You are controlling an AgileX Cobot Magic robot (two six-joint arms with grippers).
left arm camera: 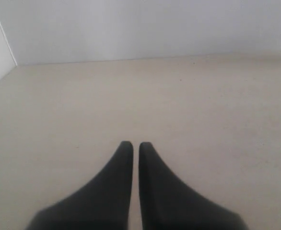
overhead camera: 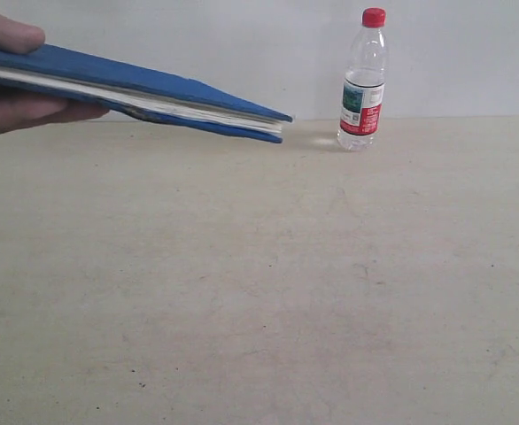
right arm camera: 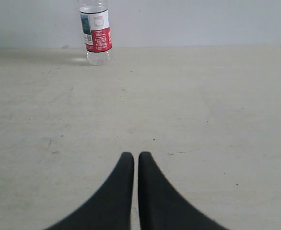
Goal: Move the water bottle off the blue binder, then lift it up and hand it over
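The water bottle (overhead camera: 364, 81) stands upright on the table near the back wall, red cap on top, apart from the binder. The right wrist view shows its lower part, the water bottle (right arm camera: 96, 32), far ahead of my right gripper (right arm camera: 135, 155), which is shut with nothing in it. The blue binder (overhead camera: 144, 88) is held tilted in the air by a person's hand (overhead camera: 11, 75) at the left edge, its free corner pointing down toward the bottle. My left gripper (left arm camera: 135, 144) is shut and empty over bare table. Neither gripper shows in the exterior view.
The beige table (overhead camera: 259, 283) stretches to a pale wall at the back. A side wall edge (left arm camera: 4, 43) shows in the left wrist view.
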